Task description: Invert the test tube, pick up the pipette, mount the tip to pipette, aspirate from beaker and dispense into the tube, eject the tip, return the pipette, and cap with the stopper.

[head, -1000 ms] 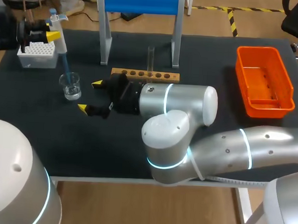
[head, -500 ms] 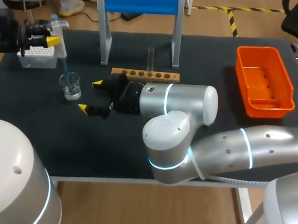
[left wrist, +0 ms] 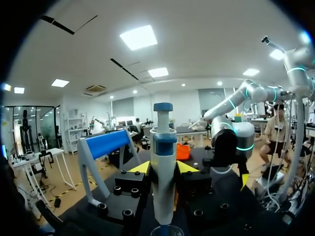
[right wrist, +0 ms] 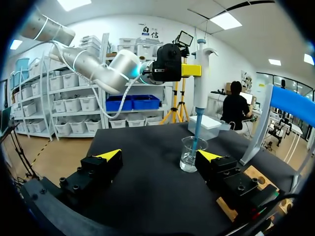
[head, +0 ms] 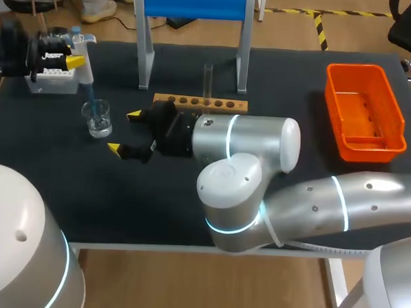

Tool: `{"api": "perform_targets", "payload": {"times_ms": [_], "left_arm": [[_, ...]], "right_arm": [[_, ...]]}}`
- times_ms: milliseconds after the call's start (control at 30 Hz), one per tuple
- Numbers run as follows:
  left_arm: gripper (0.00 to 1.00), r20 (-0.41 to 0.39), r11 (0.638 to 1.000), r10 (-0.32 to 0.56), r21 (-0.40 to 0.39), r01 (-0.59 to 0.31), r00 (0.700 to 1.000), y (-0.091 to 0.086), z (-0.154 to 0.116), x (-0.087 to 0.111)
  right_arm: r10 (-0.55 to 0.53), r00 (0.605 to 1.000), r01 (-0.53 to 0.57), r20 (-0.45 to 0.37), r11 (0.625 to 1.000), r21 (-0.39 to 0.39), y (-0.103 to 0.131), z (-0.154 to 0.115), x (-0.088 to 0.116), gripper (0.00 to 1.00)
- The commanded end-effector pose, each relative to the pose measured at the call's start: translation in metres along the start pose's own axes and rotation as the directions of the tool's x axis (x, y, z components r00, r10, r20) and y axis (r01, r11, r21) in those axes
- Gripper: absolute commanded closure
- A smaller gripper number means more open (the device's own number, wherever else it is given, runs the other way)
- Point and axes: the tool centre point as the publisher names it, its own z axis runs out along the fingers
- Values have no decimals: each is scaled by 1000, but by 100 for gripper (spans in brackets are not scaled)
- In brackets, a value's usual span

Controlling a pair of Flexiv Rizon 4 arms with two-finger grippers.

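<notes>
Black table [head: 155, 193] is spreading under both arms. Nearest, the right gripper [head: 124, 131] is hanging wide open, holding nothing, just right of the beaker [head: 97, 118]. The beaker is looking like thin glass: light and easy to knock over. Farther left, the left gripper [left wrist: 163, 168] is clamping the pipette [head: 83, 58] by its thick body, the sensible hold. It is stiff, light plastic, but its slender blue tip [right wrist: 196, 125], dipping into the beaker, is likely bending if pressed. Farthest, the test tube [head: 208, 77] is standing upright in the wooden rack [head: 201, 102], smooth and breakable. No stopper is showing, and liquid level and tip depth are proving hard to judge.
</notes>
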Motion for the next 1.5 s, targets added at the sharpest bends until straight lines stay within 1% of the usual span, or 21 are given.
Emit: {"api": "perform_targets", "payload": {"times_ms": [33,333,467,1433,1500], "left_arm": [[100,-6,1000,-2,3,2,1000,4,0,-2],[100,-4,1000,-5,4,5,1000,6,-1,-2],[100,7,1000,8,7,-8,1000,5,-3,-1],[100,8,1000,9,8,-9,1000,5,-3,-1],[100,8,1000,9,8,-9,1000,5,-3,-1]], "right_arm": [[0,1000,0,-2,1000,2,0,0,0,0],[0,1000,0,-2,1000,2,0,0,0,0],[0,1000,0,-2,1000,2,0,0,0,0],[0,1000,0,-2,1000,2,0,0,0,0],[-7,1000,7,-11,1000,-15,9,-9,0,0]]}}
